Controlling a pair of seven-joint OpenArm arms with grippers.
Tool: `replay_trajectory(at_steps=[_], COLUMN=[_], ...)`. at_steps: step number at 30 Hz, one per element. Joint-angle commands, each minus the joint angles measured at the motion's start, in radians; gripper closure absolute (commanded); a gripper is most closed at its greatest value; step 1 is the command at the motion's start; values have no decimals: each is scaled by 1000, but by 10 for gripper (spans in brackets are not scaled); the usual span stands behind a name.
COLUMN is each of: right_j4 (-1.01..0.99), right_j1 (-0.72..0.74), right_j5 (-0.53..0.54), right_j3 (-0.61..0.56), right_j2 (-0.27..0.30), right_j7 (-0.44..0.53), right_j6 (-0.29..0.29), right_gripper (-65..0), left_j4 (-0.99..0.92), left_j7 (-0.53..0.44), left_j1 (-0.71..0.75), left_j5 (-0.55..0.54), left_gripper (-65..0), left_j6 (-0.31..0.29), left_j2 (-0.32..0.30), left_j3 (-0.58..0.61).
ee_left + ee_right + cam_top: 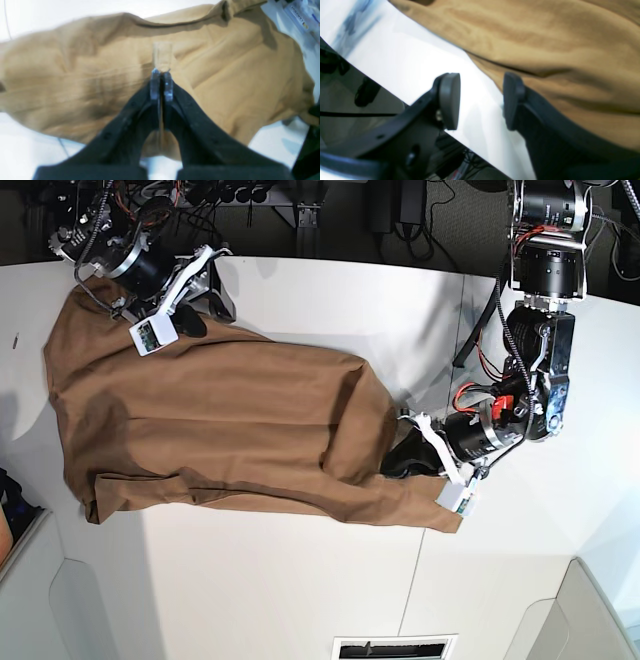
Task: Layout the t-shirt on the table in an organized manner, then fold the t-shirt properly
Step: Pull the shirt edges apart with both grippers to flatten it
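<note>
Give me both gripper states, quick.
Left gripper: closed, pinching the t-shirt.
Right gripper: open, holding nothing, at the t-shirt's edge.

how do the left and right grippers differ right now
The left gripper has its jaws pressed together, pinching a fold of the t-shirt; the right gripper has its jaws standing apart with nothing between them. In the base view the left gripper is at the shirt's near right end, the right gripper at its far left corner by the table edge. Both sit well above the table.

Plain tan t-shirt (210, 415), white table (300, 580)
</note>
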Motion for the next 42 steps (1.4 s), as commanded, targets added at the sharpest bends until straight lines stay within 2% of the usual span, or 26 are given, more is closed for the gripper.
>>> replay_trajectory(at_steps=[1,5,9,16,17,21,25,27,30,33,36,40,42], right_j4=[15,15,15,15,15,15,14,4,-43,-146,-277,-395,-417], right_j1=[2,3,3,23,33,71,109,122,141,182,239,306,333], right_j5=[16,16,13,-39,-41,-45,-55,-68,-78,-100,-122,-122,-121], right_j3=[4,4,4,4,6,53,127,148,146,134,123,124,124], right_j2=[8,8,8,9,13,14,14,14,14,16,36,90,120], right_j7=[21,22,34,50,50,49,52,53,63,96,107,108,108], right_j6=[0,0,0,-1,0,-36,-85,-98,-91,-43,-41,-43,-45], right_gripper=[-276,-276,-276,-273,-260,-121,-105,-9,0,0,0,0,0], left_j4=[48,191,288,321,321,320,320,320,317,316,314,313,313], left_j7=[-18,41,49,112,112,112,112,111,111,108,104,80,68], left_j1=[-6,94,237,459,484,571,639,666,680,680,680,680,679], left_j5=[-53,-119,-178,-324,-324,-323,-317,-315,-305,-276,-245,-177,-150], left_gripper=[0,0,0,0,0,0,0,0,0,0,-8,-139,-179], left_j6=[-19,-19,-19,-19,-19,-19,-19,-19,-19,-19,-19,-19,-19], left_j2=[-33,-102,-158,-156,-153,-147,-147,-144,-121,-89,-72,-73,-73], left_j3=[-23,-119,-257,-488,-520,-618,-654,-653,-653,-653,-654,-654,-654])
